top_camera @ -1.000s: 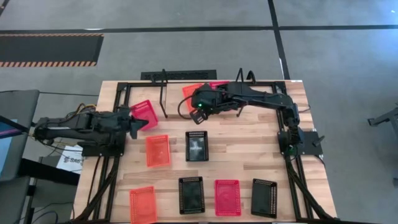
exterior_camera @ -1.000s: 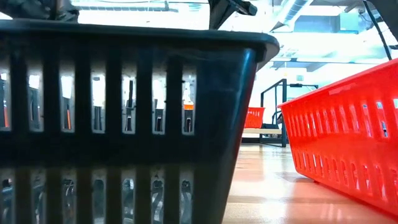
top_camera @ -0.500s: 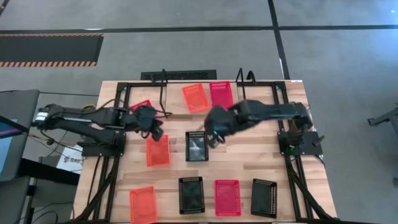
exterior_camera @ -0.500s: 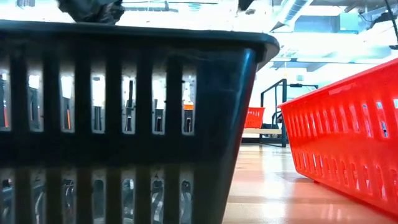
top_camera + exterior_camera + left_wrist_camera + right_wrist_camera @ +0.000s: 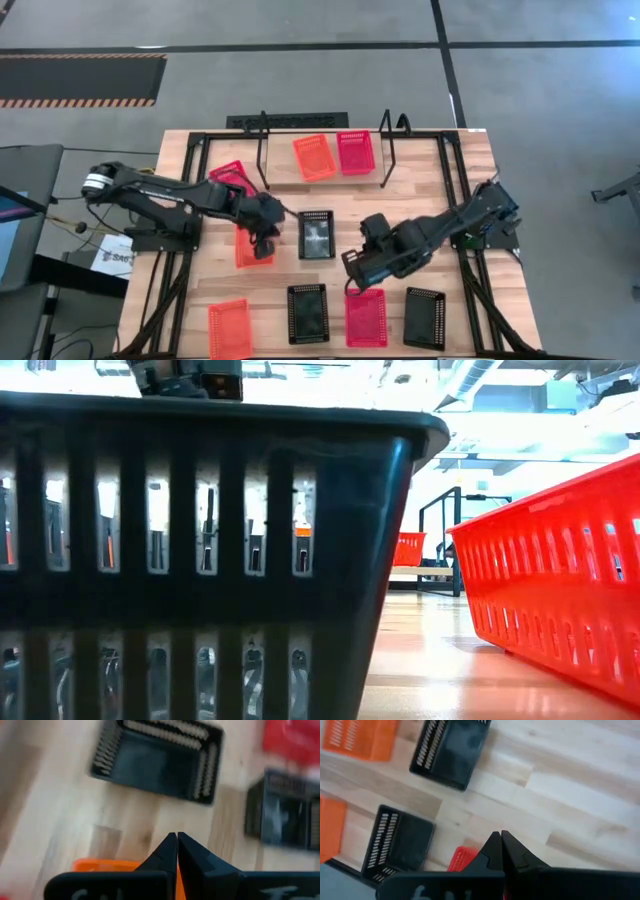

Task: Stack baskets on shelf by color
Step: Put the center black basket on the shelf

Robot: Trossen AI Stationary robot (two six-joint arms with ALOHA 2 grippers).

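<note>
The shelf [image 5: 262, 150] stands at the table's far edge with an orange basket [image 5: 313, 157] and a red-pink basket [image 5: 355, 152] side by side on it. Another red-pink basket [image 5: 230, 175] lies just outside its left end. My left gripper [image 5: 262, 245] is shut above the right edge of an orange basket [image 5: 250, 245] [image 5: 100, 865], next to a black basket [image 5: 316, 234]. My right gripper [image 5: 352, 275] is shut over the far edge of a red-pink basket [image 5: 365, 317] [image 5: 462, 859] in the near row.
The near row also holds an orange basket [image 5: 229, 328] and two black baskets [image 5: 307, 313] [image 5: 425, 317]. Bare wood lies between the middle baskets and the shelf. The black rail frame [image 5: 180, 150] runs around the table.
My left gripper has swung from the table's left edge toward the middle, rolling as it went, and now hangs over the orange basket. My right gripper has come from the shelf toward the near edge, down to the near row's red-pink basket. Both have stayed shut.
</note>
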